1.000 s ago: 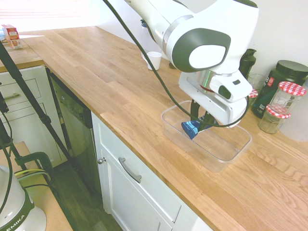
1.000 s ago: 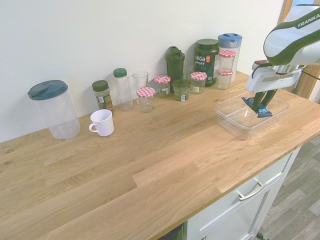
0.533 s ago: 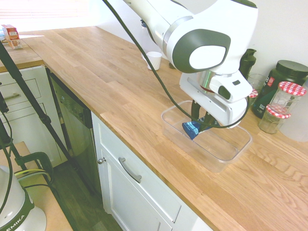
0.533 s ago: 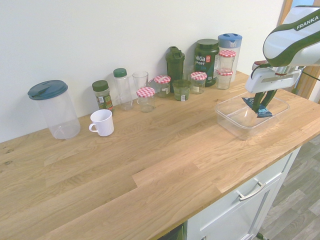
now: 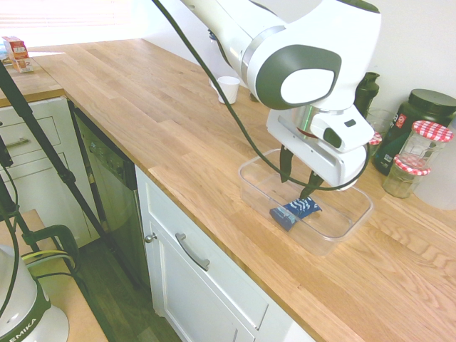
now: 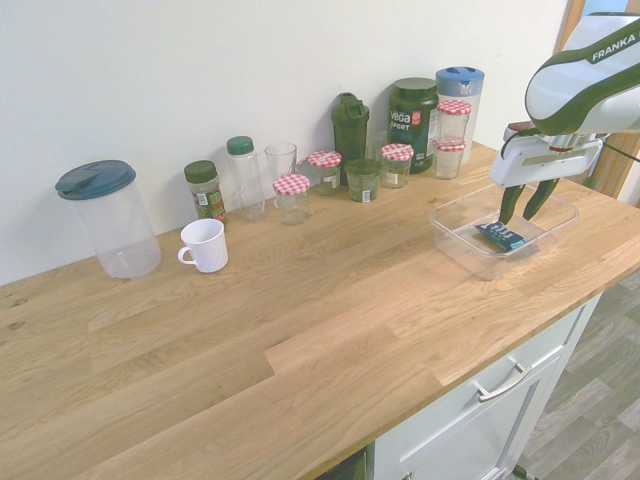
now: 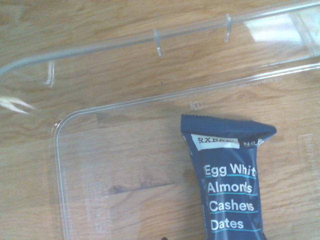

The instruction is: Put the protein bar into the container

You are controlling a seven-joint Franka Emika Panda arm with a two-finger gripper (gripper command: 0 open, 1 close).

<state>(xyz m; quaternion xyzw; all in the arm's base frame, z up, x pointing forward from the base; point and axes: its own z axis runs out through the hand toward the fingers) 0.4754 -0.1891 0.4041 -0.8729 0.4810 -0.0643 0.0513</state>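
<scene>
Wooden countertop; clear rectangular plastic container (image 5: 356, 218) holds flat navy protein bar (image 5: 296, 211); pincer (image 5: 297, 177) parted above, empty

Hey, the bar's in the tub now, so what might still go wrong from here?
1. The hand hangs open just above the protein bar, fingers near the container rim; a sideways exit might clip and shove the light tub.
2. The container sits near the counter edge, so a nudge could push it toward the drop.
</scene>
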